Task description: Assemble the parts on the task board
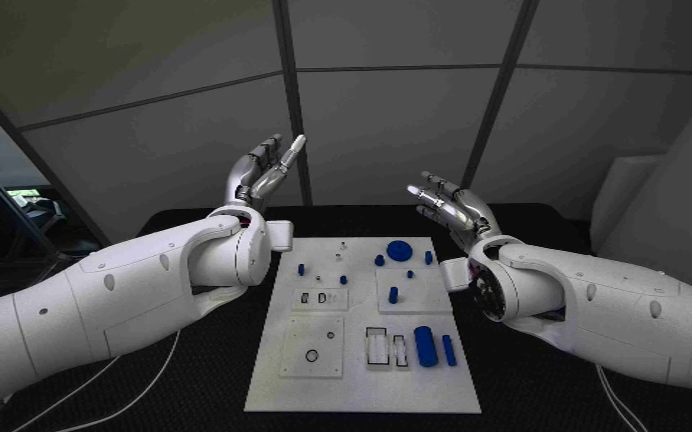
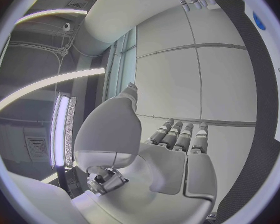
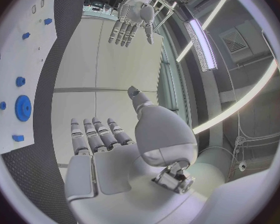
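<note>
The board (image 1: 296, 377) lies flat in the middle of the black surface (image 1: 188, 222), with blue parts (image 1: 424, 344) on it. The left hand (image 1: 264, 170) and the right hand (image 1: 450, 204) are raised at the board's far corners, both empty with fingers apart.

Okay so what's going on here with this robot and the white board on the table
Nothing is being handled at this moment. The left hand and the right hand are both raised above the far end of the black table, fingers apart, holding nothing. Between the arms lies the white task board with small blue parts on it, among them a blue gear and a blue cylinder. Assembly does not look started.
</note>
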Controlling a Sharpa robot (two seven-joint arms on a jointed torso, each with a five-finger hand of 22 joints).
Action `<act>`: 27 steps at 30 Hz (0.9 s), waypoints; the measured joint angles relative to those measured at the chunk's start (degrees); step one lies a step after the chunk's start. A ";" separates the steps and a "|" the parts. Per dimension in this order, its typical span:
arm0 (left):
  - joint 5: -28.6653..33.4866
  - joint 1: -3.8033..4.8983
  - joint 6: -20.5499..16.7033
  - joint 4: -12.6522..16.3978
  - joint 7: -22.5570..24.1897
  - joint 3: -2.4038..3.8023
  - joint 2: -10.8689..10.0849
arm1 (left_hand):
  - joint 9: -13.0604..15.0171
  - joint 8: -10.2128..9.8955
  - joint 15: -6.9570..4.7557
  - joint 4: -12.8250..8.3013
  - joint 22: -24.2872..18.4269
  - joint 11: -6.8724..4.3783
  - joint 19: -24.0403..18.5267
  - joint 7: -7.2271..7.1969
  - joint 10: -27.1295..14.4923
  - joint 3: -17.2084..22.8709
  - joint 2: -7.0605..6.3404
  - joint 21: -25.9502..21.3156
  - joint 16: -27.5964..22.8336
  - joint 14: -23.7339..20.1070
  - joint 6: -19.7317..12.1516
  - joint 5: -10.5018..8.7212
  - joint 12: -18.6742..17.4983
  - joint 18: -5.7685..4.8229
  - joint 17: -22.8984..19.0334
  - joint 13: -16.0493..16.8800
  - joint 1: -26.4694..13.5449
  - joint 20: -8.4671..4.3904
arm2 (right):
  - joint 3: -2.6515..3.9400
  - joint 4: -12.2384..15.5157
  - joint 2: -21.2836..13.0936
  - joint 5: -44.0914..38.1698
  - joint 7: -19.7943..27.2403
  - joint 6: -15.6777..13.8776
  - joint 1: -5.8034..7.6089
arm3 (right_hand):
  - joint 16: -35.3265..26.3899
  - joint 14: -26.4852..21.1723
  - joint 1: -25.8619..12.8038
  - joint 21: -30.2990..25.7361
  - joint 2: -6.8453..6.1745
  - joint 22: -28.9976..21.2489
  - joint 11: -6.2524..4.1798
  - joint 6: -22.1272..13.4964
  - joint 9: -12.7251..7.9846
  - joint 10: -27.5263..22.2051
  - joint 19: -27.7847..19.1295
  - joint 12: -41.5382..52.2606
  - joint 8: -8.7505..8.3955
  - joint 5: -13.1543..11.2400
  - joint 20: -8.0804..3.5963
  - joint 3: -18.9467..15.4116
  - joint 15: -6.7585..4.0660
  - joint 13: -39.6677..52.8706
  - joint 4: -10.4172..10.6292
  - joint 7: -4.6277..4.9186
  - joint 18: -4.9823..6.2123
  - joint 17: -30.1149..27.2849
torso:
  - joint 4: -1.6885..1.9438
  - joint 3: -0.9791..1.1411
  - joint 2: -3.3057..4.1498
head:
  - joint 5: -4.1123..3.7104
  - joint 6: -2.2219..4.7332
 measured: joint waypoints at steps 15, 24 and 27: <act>0.13 -0.01 3.90 1.51 0.22 -0.03 -3.84 | 3.86 8.08 1.05 -1.97 7.03 4.42 35.53 3.12 36.21 -0.23 2.90 14.63 11.07 39.02 31.54 0.00 8.31 -0.41 4.57 3.25 8.12 1.14 | -0.27 -4.48 -0.20 -26.82 -3.99 4.48 2.73 | 6.26 33.90 9.17 12.19 -1.63 4.65 -2.18 30.06 1.77 31.81 23.01 4.29 4.60 0.34 -0.40 7.41 -3.09 1.03 -7.30 3.33 4.02 1.54 | -0.29 0.01 1.15 | 0.94 -1.75; -1.18 -0.01 6.02 5.01 -0.20 -0.05 -6.33 | 3.64 8.83 -1.54 -4.43 7.72 2.28 43.09 5.15 44.41 -1.91 3.83 17.71 12.65 48.41 37.90 0.00 8.98 0.07 5.15 2.84 10.26 -0.78 | -0.28 -6.32 0.79 -47.65 -8.36 5.21 5.66 | 7.31 46.60 10.38 18.87 -4.08 7.23 -4.40 38.41 1.76 41.59 32.14 3.03 4.60 0.34 -3.23 12.30 -6.36 1.09 -8.10 4.28 4.01 2.17 | -0.35 -0.01 3.21 | 0.58 -1.57; -1.66 -0.01 6.53 6.38 -0.44 -0.05 -7.17 | 3.48 8.83 -1.94 -5.00 7.79 1.91 44.01 4.91 45.58 -2.17 4.15 18.03 12.65 49.63 38.68 0.00 8.98 0.06 5.30 2.84 10.86 -1.08 | -0.26 -6.58 1.19 -52.91 -10.17 5.66 6.47 | 7.96 50.41 10.74 21.78 -5.04 8.69 -5.03 40.22 1.76 43.97 34.16 2.45 4.26 0.34 -4.49 12.83 -7.49 1.09 -8.01 3.82 4.01 2.63 | -0.30 -0.09 4.09 | 0.35 -1.29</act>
